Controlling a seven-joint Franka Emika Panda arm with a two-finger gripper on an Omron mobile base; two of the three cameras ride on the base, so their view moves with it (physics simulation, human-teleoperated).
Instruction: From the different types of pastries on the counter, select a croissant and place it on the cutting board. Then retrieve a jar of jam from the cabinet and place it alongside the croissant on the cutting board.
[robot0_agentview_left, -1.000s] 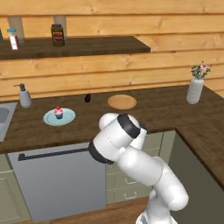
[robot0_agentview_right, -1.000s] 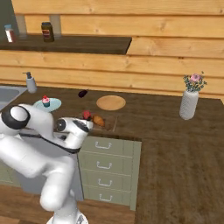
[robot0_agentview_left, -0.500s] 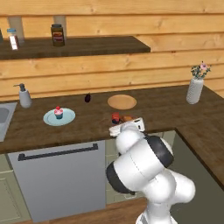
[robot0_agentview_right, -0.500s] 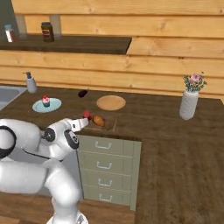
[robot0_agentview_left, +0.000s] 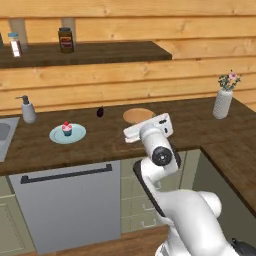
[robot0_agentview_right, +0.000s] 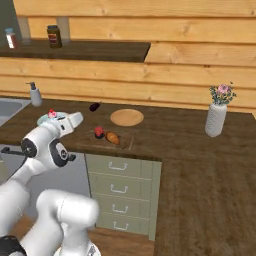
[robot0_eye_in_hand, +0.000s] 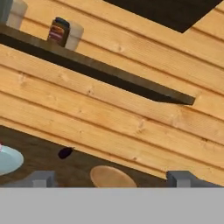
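The orange-brown croissant lies on the dark cutting board near the counter's front edge. The squat red jar of jam stands right beside it on the same board. My gripper is open with nothing between its two dark fingertips. It looks over the counter at the wooden wall. My white hand hovers to the left of the board, apart from both things. The pink cupcake sits on its pale blue plate. Green cabinets are in view below the counter.
A round wooden board and a tiny dark purple object lie farther back. A brown jar and a white bottle stand on the wall shelf. A vase stands at right; a soap dispenser stands by the sink.
My hand has drawn back from the cutting board, up and to the left, and the arm has swung round. The jam jar and croissant stay on the board.
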